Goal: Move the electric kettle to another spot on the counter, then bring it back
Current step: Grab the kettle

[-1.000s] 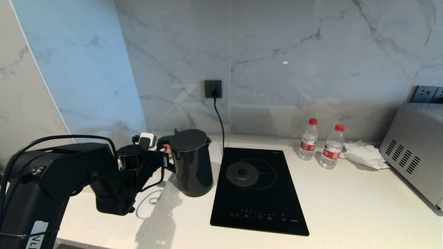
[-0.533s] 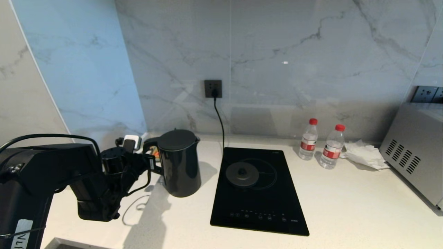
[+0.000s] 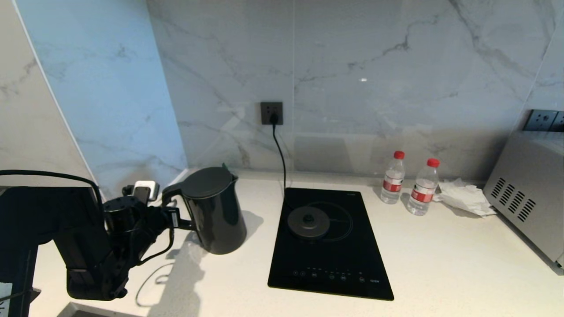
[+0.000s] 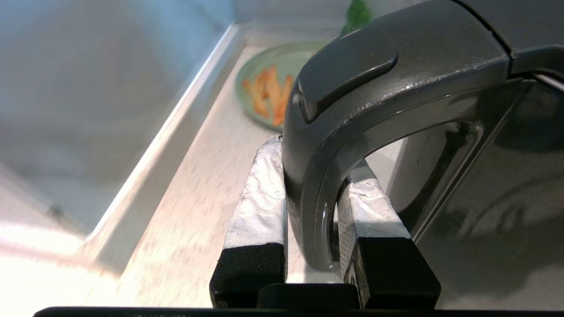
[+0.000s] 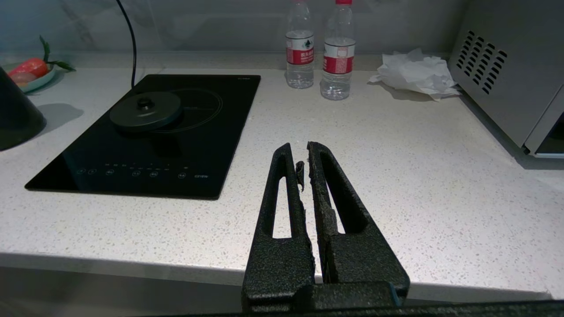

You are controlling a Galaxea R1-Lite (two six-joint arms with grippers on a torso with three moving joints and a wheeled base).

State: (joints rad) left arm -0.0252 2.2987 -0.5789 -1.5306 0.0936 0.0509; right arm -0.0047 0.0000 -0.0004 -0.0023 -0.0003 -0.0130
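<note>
Left gripper [image 4: 310, 176] clamped on the loop handle of the electric kettle [image 3: 213, 215], one white-wrapped finger [image 4: 260, 193] on each side of the handle's lower bend. Kettle tilted, lid leaning toward the arm, at the left part of the counter [image 3: 440, 264], just left of the black cooktop [image 3: 328, 242]. The kettle's bottom touches the worktop. Right gripper [image 5: 304, 152] parked near the front edge of the counter, fingers pressed together, holding nothing.

Edges and room:
- Left side closed by a wall panel meeting the counter in a corner.
- Back closed by the marble splashback [image 3: 352, 88].
- Front edge of the counter close under the left arm.
- Bare worktop in front of the kettle and a wide bare stretch to the right of the cooktop.

Surroundings:
- Round dark-grey base disc [image 3: 308, 221] on the cooktop, its cord [image 3: 278, 149] up to the wall socket [image 3: 271, 112].
- Green plate [image 4: 264, 94] with orange pieces behind the kettle, near the corner.
- Two water bottles [image 3: 407, 184] with red caps at the back right, crumpled white paper [image 3: 465, 197] beside them.
- Metal appliance [image 3: 528, 193] with vent slots at the far right.
- Shadow of the arm's cable on the worktop below the left arm.
</note>
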